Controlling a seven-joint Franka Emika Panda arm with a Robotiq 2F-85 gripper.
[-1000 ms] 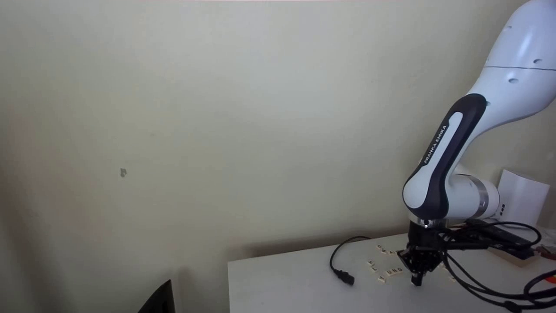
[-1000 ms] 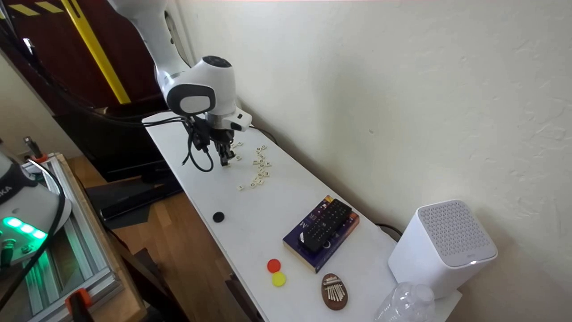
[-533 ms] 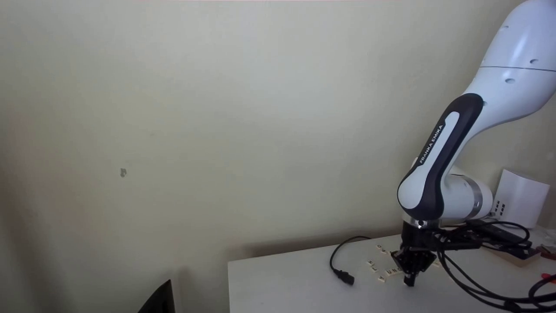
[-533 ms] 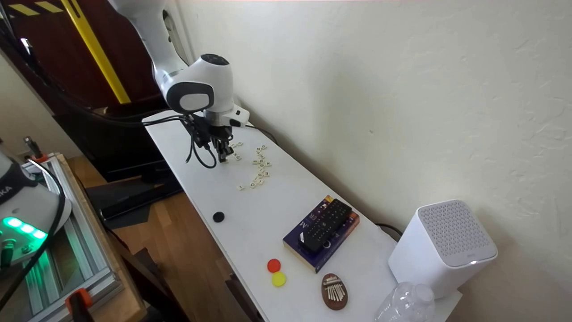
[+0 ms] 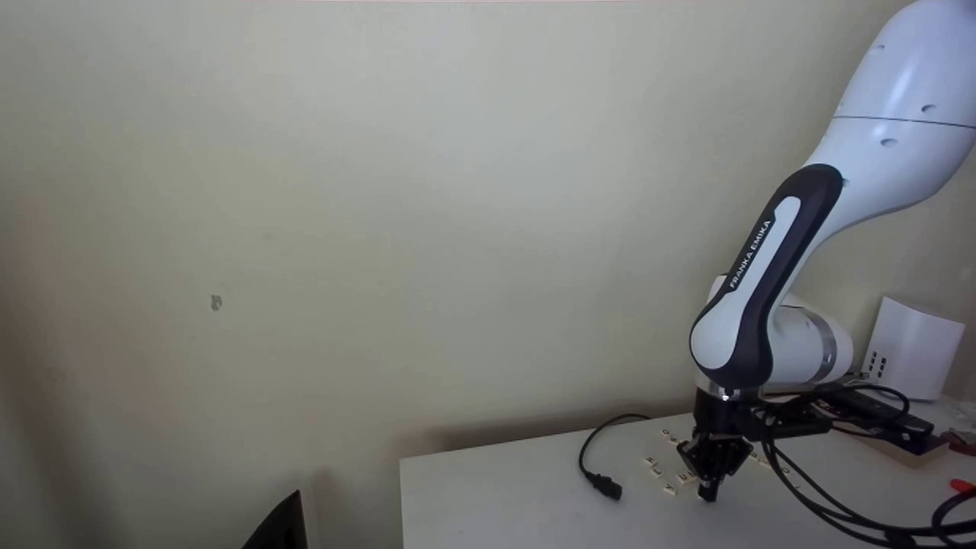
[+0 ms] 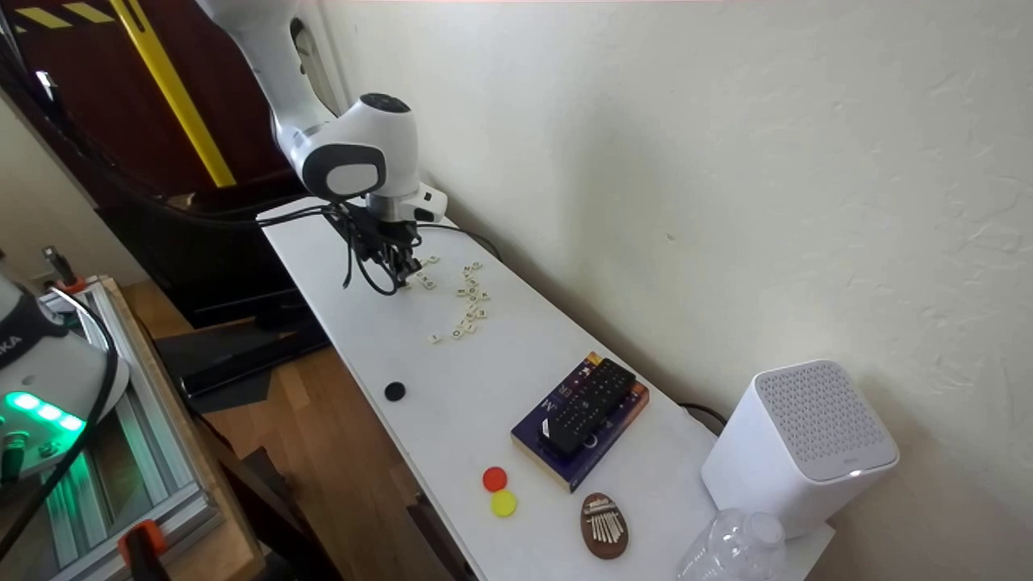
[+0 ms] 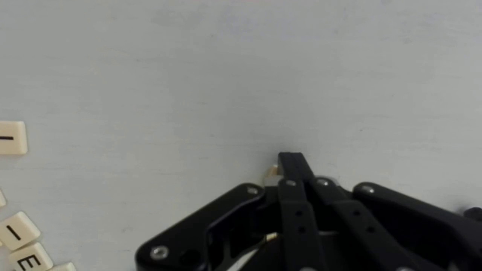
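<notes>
Several letter tiles (image 7: 19,231): left edge of the wrist view, face up on the white table (image 7: 150,75) — one bearing a lone dark bar, below it an "I" and, just beside that, an "E".
Half-hidden tile (image 7: 274,171): a little right of centre in the wrist view, a tan corner showing at the left of the gripper (image 7: 293,160); whether the two touch, I cannot tell.
Fingers (image 7: 286,165): black, clenched together pad to pad, pointing down at the tabletop.
Power cord (image 5: 606,486): in an exterior view, black, well left of the gripper, its plug end lying on the table.
"U" tile (image 5: 685,477): in that view, just beside the fingertips.
White robot body (image 6: 73,375): far left in an exterior view, green lights (image 6: 50,413) glowing on it.
Black disc (image 6: 395,391): near the table's long edge, away from the wall (image 6: 686,202).
Winding run of tiles (image 6: 457,333): to the right of the gripper, near but apart from it.
Red disc (image 6: 494,478) and yellow disc (image 6: 503,503): edge to edge, flat on the table.
Dark-blue book (image 6: 533,440): under a black remote control (image 6: 587,407) — the remote lies lengthwise on its cover.
Kalimba (image 6: 604,526): brown and oval, metal tines facing up.
Clear plastic bottle (image 6: 730,553): cut off by the frame's lower edge.
White router (image 6: 799,452): far right in both exterior views, near the table's end.
</notes>
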